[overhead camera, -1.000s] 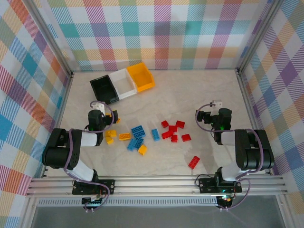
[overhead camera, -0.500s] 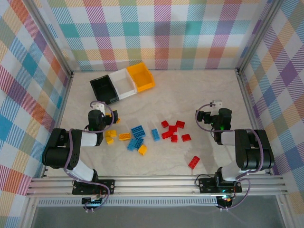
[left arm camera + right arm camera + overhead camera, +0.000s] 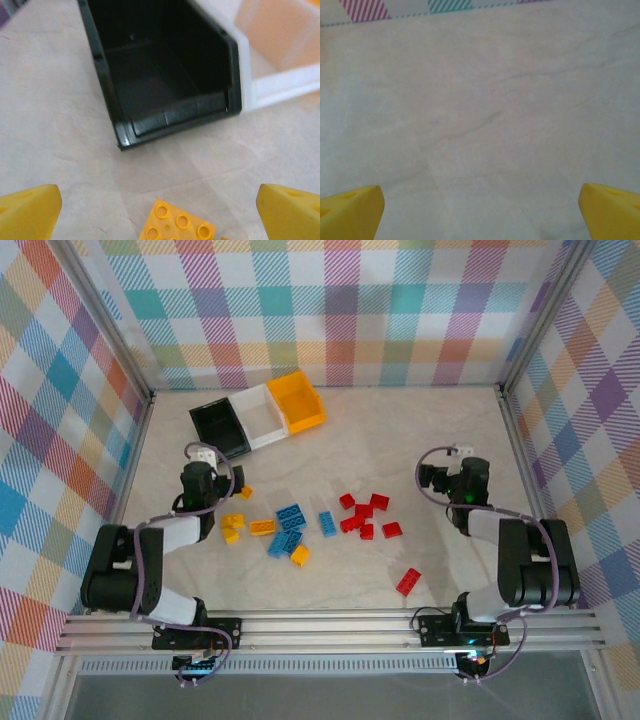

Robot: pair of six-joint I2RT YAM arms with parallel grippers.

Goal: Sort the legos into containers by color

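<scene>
Yellow-orange brick sits just ahead of your left gripper, whose jaws stand wide and empty; black bin lies beyond. Your right gripper, equally spread, holds nothing; red legos lie to its left.

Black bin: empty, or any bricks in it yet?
Empty. The black bin has a bare floor in the left wrist view; from above, nothing lies inside it either.

Looks like a robotics lab test cell: pale marbled desk, plaid-printed walls all round, black robot arms bolted to an aluminium rail at 6 o'clock.
</scene>
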